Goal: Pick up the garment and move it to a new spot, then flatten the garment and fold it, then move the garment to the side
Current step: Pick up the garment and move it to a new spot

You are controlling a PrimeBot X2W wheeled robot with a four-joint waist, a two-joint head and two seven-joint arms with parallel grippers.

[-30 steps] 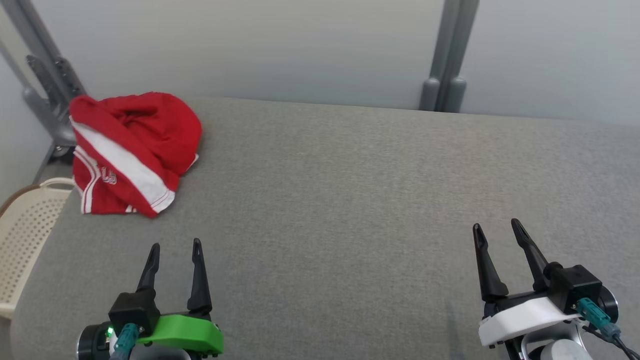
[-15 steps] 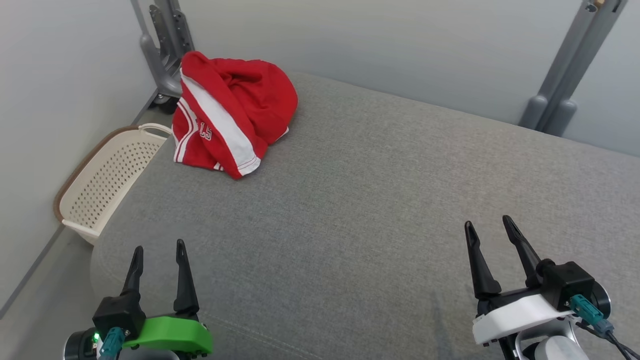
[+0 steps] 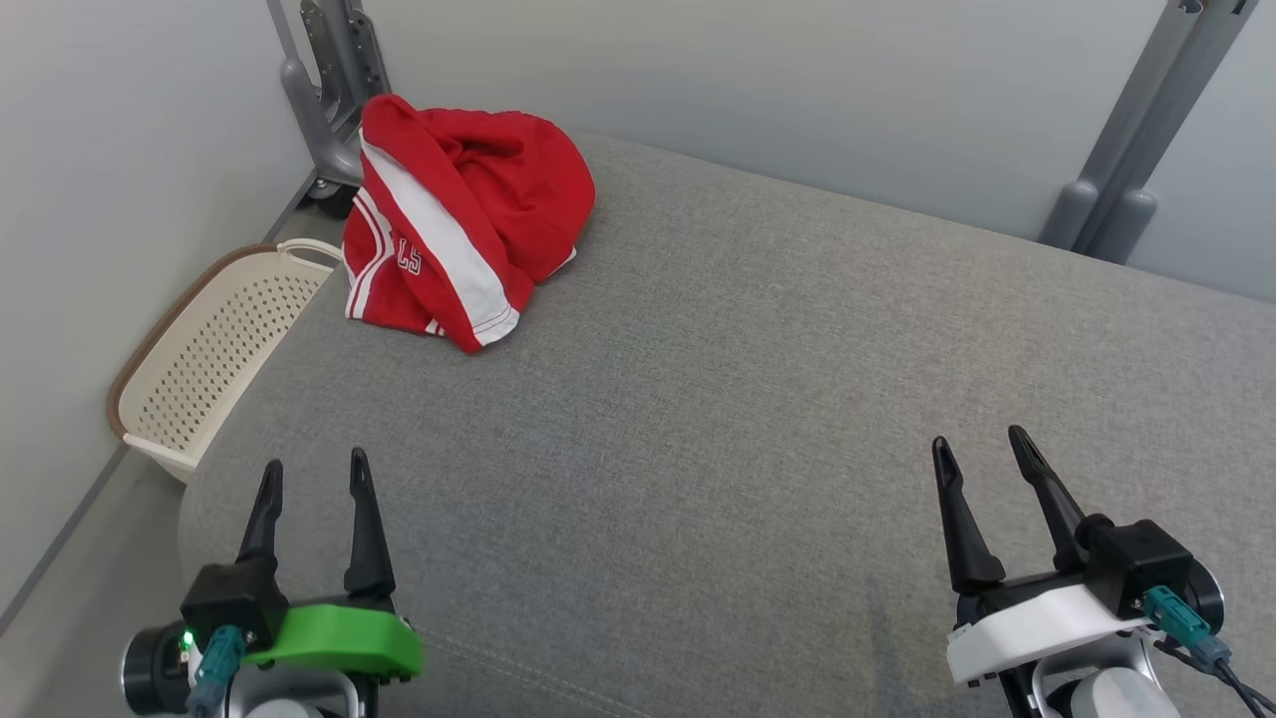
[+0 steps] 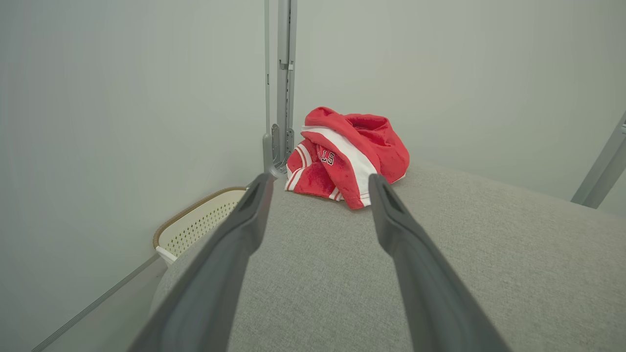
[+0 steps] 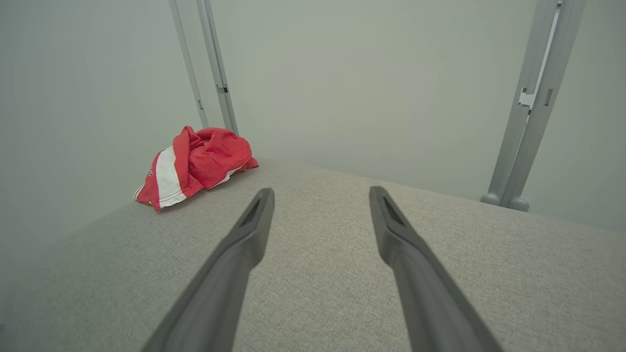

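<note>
Left gripper (image 3: pixel 314 474) well short of crumpled garment (image 3: pixel 459 219) ahead.

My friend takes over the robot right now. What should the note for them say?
Left gripper: open, empty, over the near left of the gray cushion.
Right gripper: open, empty, near right.
Red garment: crumpled at the far left corner, untouched. A cream basket sits off the cushion's left edge.
Done: nothing yet.
Left: pick up, move, flatten, fold, set aside.
</note>
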